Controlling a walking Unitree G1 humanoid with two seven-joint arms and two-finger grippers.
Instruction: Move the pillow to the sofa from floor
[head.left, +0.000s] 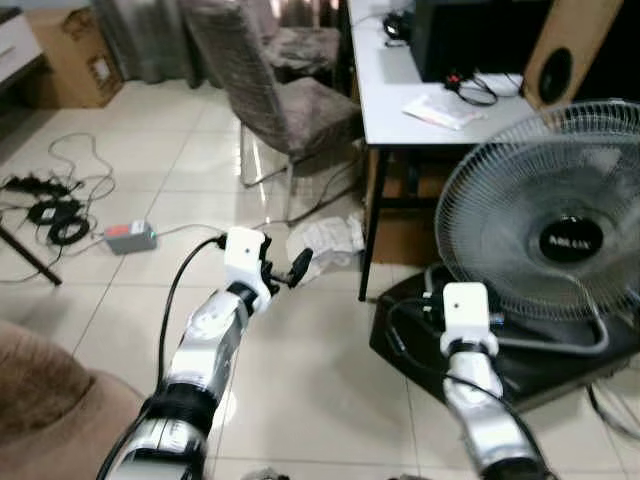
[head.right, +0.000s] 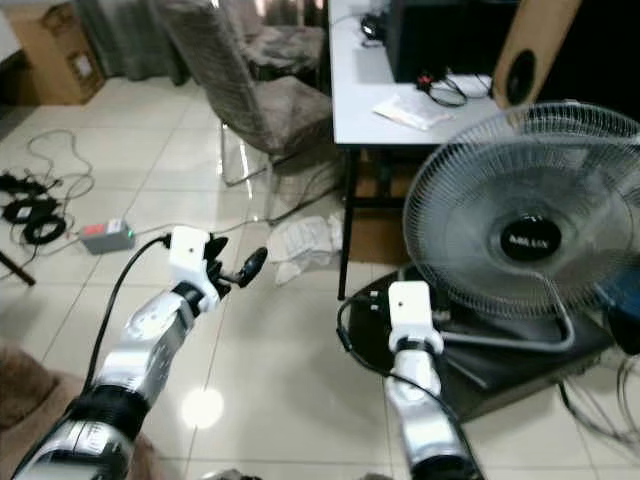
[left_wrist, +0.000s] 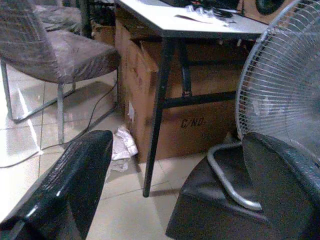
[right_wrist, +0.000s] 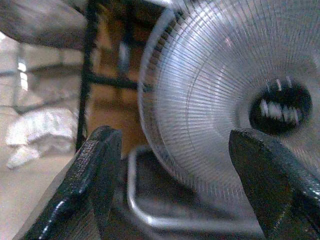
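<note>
Left eye view. My left gripper (head.left: 285, 272) is raised over bare floor tiles (head.left: 300, 380), empty. My right gripper (head.left: 462, 300) points at the fan (head.left: 560, 215) at two o'clock. A brown padded edge (head.left: 45, 400) sits at eight o'clock; I judge it may be the sofa. No pillow is visible, so I cannot tell where it lies.

Right eye view. Same scene: chair (head.right: 255, 95) at eleven o'clock, white table (head.right: 400, 100) at one o'clock, crumpled paper (head.right: 305, 245) just beside the table leg, power strip (head.right: 105, 235) and cables at ten o'clock.

Left wrist view. The two black fingers (left_wrist: 70, 185) stand wide apart with nothing between them; beyond them, a cardboard box (left_wrist: 190, 110) under the table.

Right wrist view. Fingers (right_wrist: 95, 175) likewise spread wide and empty, the fan grille close ahead.

The step in hand, as I judge it, is searching. I would turn the body slowly away from the fan, keep both arms tucked clear of its grille and cables, and scan the floor before committing either arm.
</note>
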